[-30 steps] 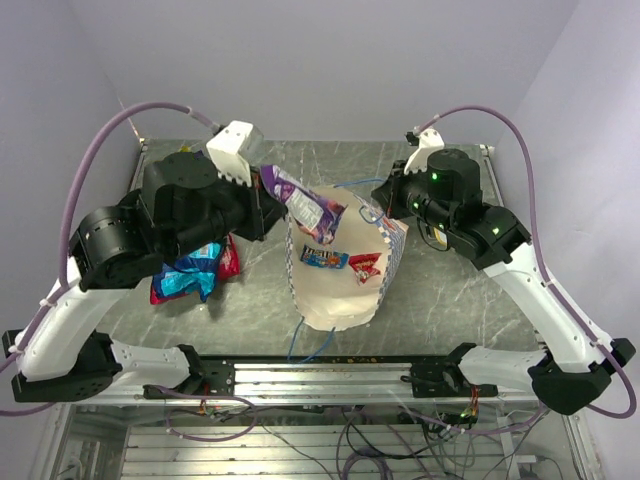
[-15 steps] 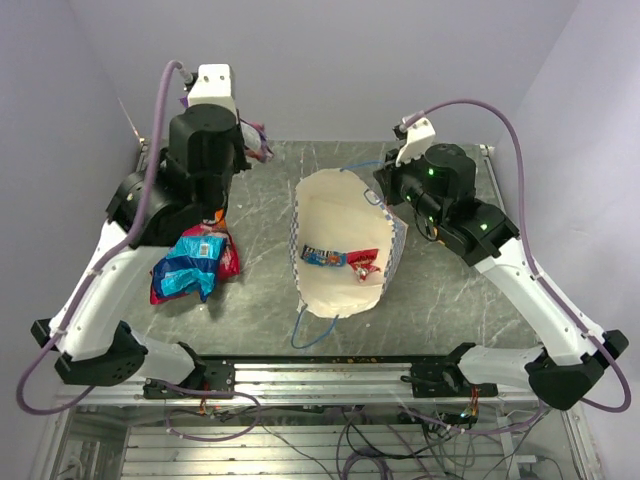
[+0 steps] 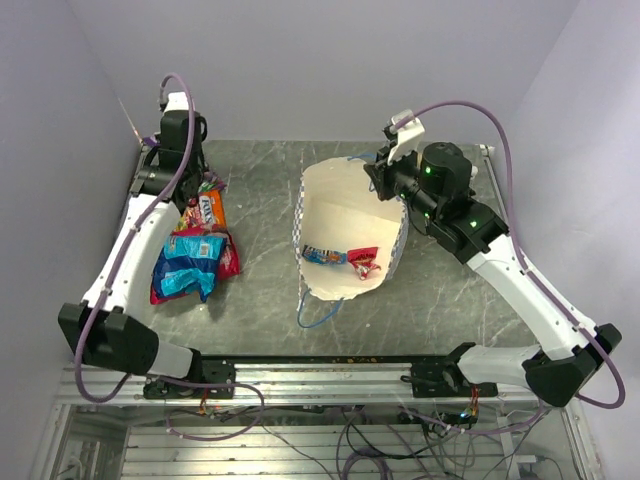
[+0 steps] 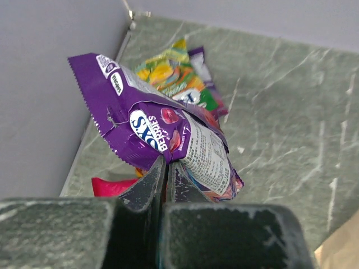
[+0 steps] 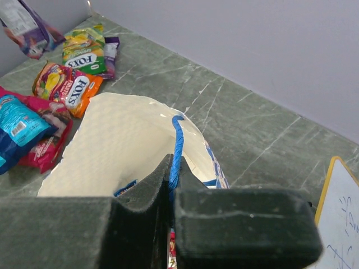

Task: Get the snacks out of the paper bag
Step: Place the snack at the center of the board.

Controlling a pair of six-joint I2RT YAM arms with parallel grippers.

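Observation:
My left gripper [image 4: 167, 162] is shut on a purple snack packet [image 4: 162, 137] and holds it above the far left corner of the table, over other snacks lying there. In the top view this left gripper [image 3: 200, 180] is near the left wall. The paper bag [image 3: 332, 200] stands open mid-table, its inside cream. A blue packet [image 3: 324, 256] and a red one [image 3: 364, 262] lie inside at the bottom. My right gripper [image 5: 171, 168] is shut on the bag's blue string handle [image 5: 177, 140] at the far rim and holds the bag [image 5: 112, 145] up.
On the table at the left lie an orange packet [image 3: 208, 210], a blue packet [image 3: 190, 262] and a pink-red one [image 3: 230, 258]. A yellow-green packet [image 5: 84, 56] lies near the back wall. A white board [image 5: 339, 218] lies to the right of the bag.
My left arm has swung from over the bag's mouth to the far left corner, carrying the purple packet. The right gripper kept hold of the handle, and the bag now stands more open.

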